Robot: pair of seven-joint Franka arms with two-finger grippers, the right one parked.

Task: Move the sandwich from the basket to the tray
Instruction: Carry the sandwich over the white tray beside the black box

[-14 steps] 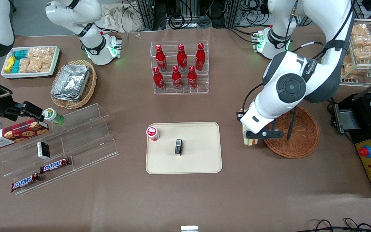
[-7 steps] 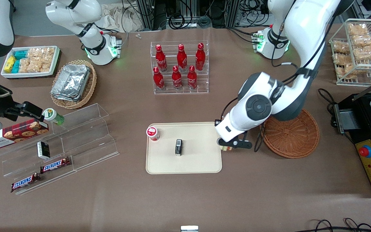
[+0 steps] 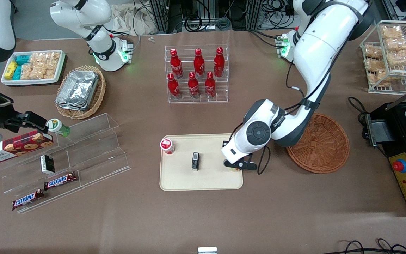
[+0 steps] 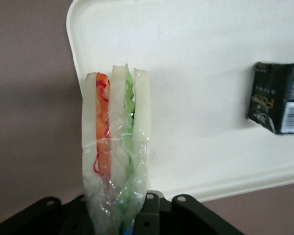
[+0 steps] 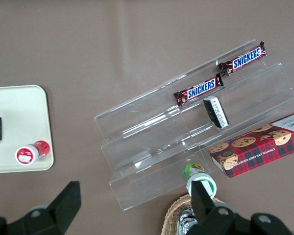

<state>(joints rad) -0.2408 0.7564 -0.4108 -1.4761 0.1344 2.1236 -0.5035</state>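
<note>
Sandwich arrives over the tray

Our gripper (image 3: 234, 166) hangs over the tray (image 3: 182, 180) edge nearest the basket (image 3: 326, 148), fingers pinching the wrapped sandwich (image 4: 116, 147) upright, ready for lowering.

Cream tray (image 3: 189, 180) — reddish-brown basket (image 3: 324, 148)

Robot lab staged as a snack shop. Brown table (image 3: 203, 218) with 2 arm bases (image 3: 111, 56) bolted on, cables (image 3: 196, 17) at the edge farthest from the front camera, red stop button (image 3: 399, 165) on a control box. Shop stock set out: 6 red bottles (image 3: 197, 74) in a clear rack, Snickers bars (image 3: 60, 181) on acrylic steps (image 3: 93, 148). Gripper (image 3: 234, 166) above the tray (image 3: 189, 180) rim nearest the working arm's end, clamped on the sandwich (image 4: 115, 147).
</note>
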